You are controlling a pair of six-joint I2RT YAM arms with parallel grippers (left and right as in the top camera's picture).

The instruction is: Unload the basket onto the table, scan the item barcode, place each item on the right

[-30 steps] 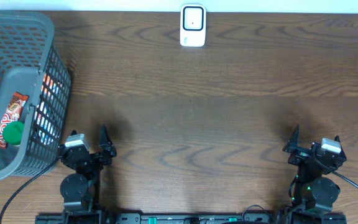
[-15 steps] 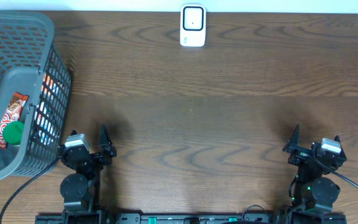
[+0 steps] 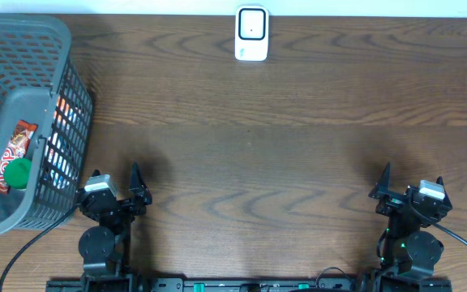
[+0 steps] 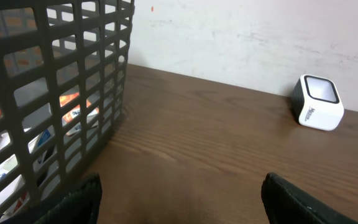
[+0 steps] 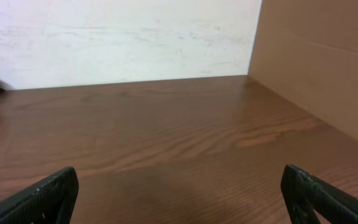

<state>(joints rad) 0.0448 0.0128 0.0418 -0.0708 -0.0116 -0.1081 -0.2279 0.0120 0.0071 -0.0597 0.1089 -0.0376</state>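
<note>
Nothing has shifted since the frame 1 second back: basket, scanner and both arms sit as they did. Much of the goods is hard to read. The grey mesh basket (image 3: 35, 101) sits at 9 o'clock on the brown wooden surface (image 3: 250, 154), cut off by the left edge overhead, and shows its load through the open top and the grid. From the left wrist just orange, white and blue scraps of packaging appear between the bars, and no barcode can be made out in any view. Clearest is 1 red packet (image 3: 12, 154) with pale lettering, at the basket's 7 o'clock end. A green round-edged thing (image 3: 19, 172) touches it at 6 o'clock; what that is I cannot tell. At 12 o'clock, well apart from the basket, stands the white scanner (image 3: 251, 33) with a dark window. Left fingers (image 4: 73, 202) at 7 o'clock and right fingers (image 5: 48, 193) at 5 o'clock are spread wide, holding nothing, with only their tips in the wrist views.
</note>
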